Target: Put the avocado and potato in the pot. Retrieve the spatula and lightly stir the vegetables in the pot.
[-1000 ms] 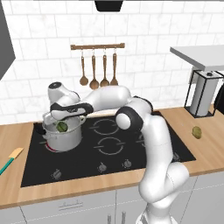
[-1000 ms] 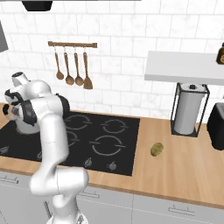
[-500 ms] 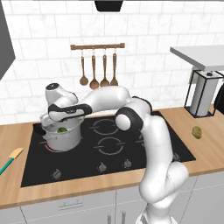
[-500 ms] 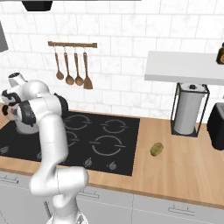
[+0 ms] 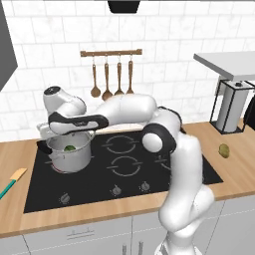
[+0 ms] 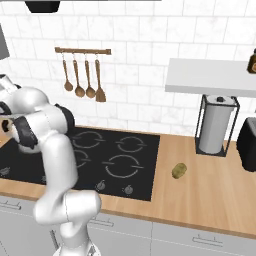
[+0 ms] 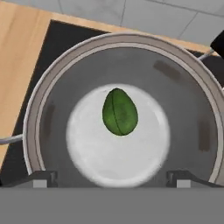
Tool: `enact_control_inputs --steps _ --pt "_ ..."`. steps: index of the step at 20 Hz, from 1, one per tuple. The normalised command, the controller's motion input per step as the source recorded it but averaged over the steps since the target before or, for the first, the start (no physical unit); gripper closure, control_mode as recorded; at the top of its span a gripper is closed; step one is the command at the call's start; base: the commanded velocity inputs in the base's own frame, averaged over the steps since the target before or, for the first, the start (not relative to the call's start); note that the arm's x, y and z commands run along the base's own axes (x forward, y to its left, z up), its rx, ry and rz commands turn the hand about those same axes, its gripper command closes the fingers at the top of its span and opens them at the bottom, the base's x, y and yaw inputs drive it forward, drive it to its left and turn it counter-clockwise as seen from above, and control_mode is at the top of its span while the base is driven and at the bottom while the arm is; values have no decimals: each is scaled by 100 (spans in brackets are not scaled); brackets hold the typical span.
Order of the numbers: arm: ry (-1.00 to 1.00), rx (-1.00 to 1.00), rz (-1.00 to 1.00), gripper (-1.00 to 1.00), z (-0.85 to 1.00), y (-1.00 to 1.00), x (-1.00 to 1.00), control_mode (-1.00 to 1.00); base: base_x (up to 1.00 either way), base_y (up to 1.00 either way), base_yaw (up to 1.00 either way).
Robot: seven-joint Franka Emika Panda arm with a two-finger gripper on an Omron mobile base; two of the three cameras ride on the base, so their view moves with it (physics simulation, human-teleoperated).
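The steel pot [image 7: 35, 109] stands on the hob's left rear burner, and the dark green avocado [image 7: 119, 111] lies loose on its bottom. My gripper [image 7: 113, 177] hangs straight above the pot, open, with its fingertips [image 7: 43, 177] apart over the rim and nothing between them. From the left base view the hand [image 5: 63, 135] hovers over the pot [image 5: 69, 159], and the avocado [image 5: 69, 147] peeks over the rim. The potato [image 5: 224, 150] [image 6: 179, 170] rests on the wooden counter right of the hob. The spatula [image 5: 11, 182] lies on the counter at the far left.
The black hob [image 5: 129, 164] takes up the middle of the counter. Wooden spoons and a turner [image 5: 112, 79] hang on a wall rail. At the right stand a paper towel holder [image 6: 214, 125] under a shelf [image 6: 210, 77] and a dark appliance [image 6: 248, 145].
The jaws have spread a little wider. The hand has drifted slightly up and to the left above the pot. The avocado has gone from the pot's mouth to its bottom.
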Motion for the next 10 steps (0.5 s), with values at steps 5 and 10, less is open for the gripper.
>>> enact_control_inputs --steps 5,10 --pt "-1 10 -16 -100 52 -100 -86 -100 0 0 0" --pt "0 12 -14 -100 31 -100 -82 -100 0 0 0"
